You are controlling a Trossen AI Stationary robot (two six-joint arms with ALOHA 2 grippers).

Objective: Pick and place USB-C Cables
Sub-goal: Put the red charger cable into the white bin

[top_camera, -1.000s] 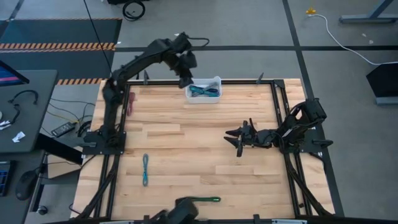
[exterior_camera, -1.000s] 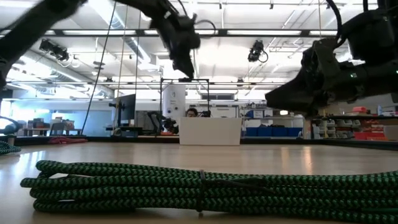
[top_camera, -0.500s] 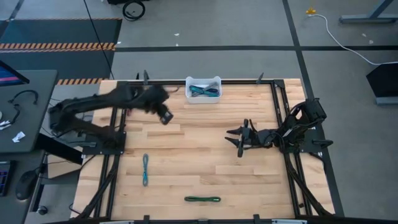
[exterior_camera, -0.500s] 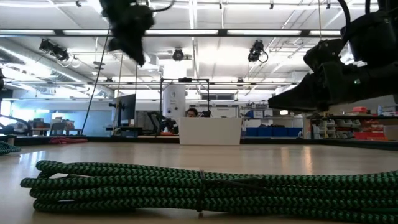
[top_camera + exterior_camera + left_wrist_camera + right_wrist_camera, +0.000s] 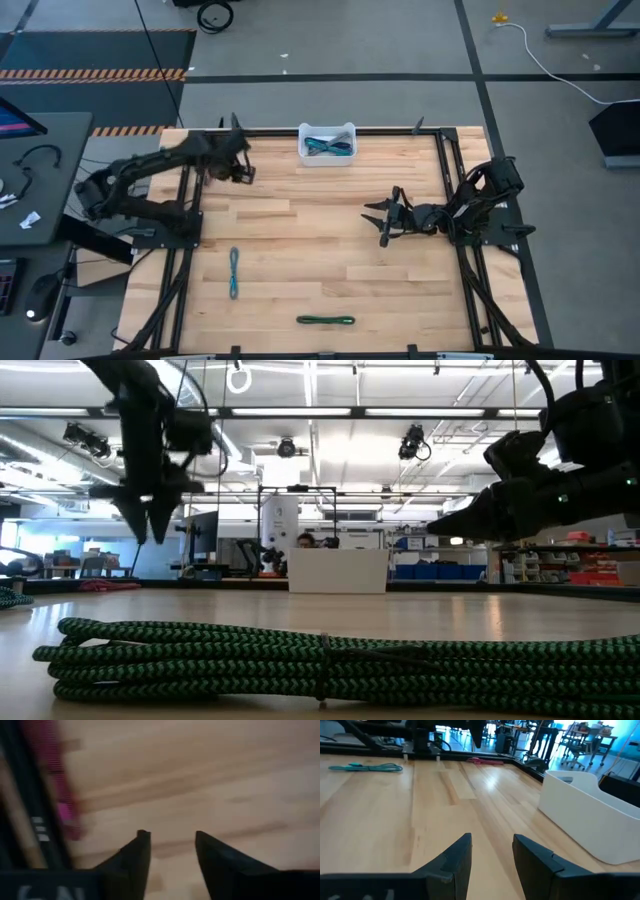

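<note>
In the high view, the left gripper (image 5: 238, 170) is hovering near the upper left corner of the bench (image 5: 300, 260), beside the frame rail, its fingers too small here to judge. A white bin (image 5: 327, 143) is sitting at the top centre edge, holding teal cables (image 5: 328, 148). A teal cable (image 5: 234, 272) is lying in the lower left of the bench and a green cable (image 5: 325, 320) near the bottom centre. The right gripper (image 5: 386, 220) is waiting right of centre, fingers spread and empty.

In the low view, the green cable (image 5: 300, 665) is filling the foreground, the left gripper (image 5: 150, 520) is pointing down at upper left, and the right gripper (image 5: 470, 520) is hanging at right.

In the left wrist view, the left gripper (image 5: 172, 842) is standing parted with bare wood between its fingers, and a blurred pink-red cable (image 5: 57, 790) is lying beside the dark rail at left.

In the right wrist view, the right gripper (image 5: 492, 845) is open and empty; the teal cable (image 5: 365, 767) is lying at upper left, a red cable (image 5: 487, 761) at the far edge, and the bin (image 5: 590, 815) at right.
</note>
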